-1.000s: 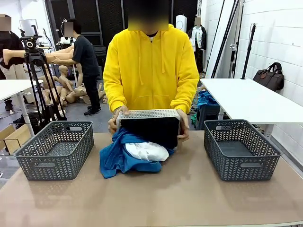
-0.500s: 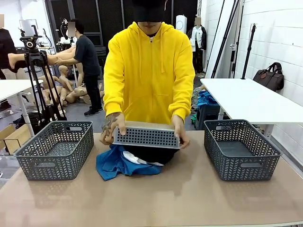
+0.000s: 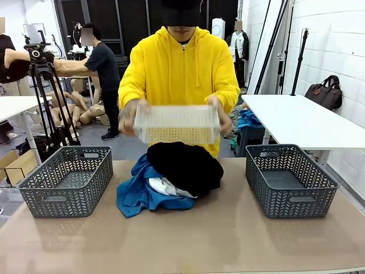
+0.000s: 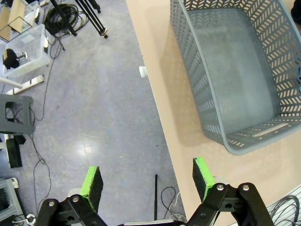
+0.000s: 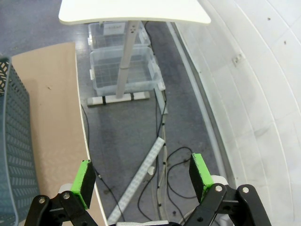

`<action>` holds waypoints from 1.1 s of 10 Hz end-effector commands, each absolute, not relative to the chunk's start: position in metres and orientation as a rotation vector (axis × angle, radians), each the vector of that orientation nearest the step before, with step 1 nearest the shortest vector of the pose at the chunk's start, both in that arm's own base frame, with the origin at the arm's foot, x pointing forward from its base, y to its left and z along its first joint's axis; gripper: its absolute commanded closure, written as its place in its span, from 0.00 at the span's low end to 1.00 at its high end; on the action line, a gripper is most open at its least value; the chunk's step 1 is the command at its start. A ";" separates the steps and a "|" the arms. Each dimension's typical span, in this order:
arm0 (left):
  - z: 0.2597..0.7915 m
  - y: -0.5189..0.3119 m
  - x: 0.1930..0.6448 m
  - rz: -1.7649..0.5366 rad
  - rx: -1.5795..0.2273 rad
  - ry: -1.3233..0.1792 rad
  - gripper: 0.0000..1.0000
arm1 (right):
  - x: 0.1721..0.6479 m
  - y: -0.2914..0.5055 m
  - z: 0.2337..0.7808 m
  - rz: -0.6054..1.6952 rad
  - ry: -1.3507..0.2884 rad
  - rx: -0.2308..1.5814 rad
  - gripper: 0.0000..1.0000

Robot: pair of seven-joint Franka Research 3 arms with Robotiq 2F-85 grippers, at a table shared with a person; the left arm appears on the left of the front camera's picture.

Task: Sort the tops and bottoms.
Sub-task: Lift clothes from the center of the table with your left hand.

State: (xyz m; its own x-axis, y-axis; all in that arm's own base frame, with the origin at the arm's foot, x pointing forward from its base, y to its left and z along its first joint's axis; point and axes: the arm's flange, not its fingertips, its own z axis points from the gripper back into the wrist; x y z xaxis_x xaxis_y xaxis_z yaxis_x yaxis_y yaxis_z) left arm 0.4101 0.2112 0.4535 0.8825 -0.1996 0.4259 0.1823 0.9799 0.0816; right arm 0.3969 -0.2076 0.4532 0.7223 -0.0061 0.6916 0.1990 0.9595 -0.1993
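Fingers parted wide and empty on left gripper [image 4: 146,181] and right gripper [image 5: 141,178], each at its own table end; black garment [image 3: 185,165] heaped over bright blue garment [image 3: 134,197] and white garment [image 3: 165,185] mid-table, between left basket [image 3: 65,188] and right basket [image 3: 291,197], the blue edge spilling leftward, so probably nearer the left arm.

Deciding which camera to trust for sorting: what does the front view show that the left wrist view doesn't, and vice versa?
Front view: a heap of black cloth garment, bright blue cloth garment and white cloth garment; a person holding a white perforated basket above it; the right grey plastic basket. Left wrist view: the open left gripper, floor cables. Both: the left grey plastic basket on the tan table.
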 end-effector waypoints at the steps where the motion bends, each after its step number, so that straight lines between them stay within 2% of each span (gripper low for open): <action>1: 0.452 0.216 0.408 -0.213 0.026 -0.457 0.00 | 0.396 -0.208 0.454 -0.110 -0.747 -0.270 0.00; 11: 0.452 0.216 0.408 -0.213 0.026 -0.457 0.00 | 0.396 -0.208 0.454 -0.110 -0.747 -0.270 0.00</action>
State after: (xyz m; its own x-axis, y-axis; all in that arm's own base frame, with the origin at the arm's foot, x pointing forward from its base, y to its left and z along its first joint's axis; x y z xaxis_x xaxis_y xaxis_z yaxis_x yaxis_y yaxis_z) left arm 0.4101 0.2112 0.4535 0.8825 -0.1996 0.4259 0.1823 0.9799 0.0815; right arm 0.3969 -0.2076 0.4532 0.7223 -0.0061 0.6916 0.1990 0.9595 -0.1994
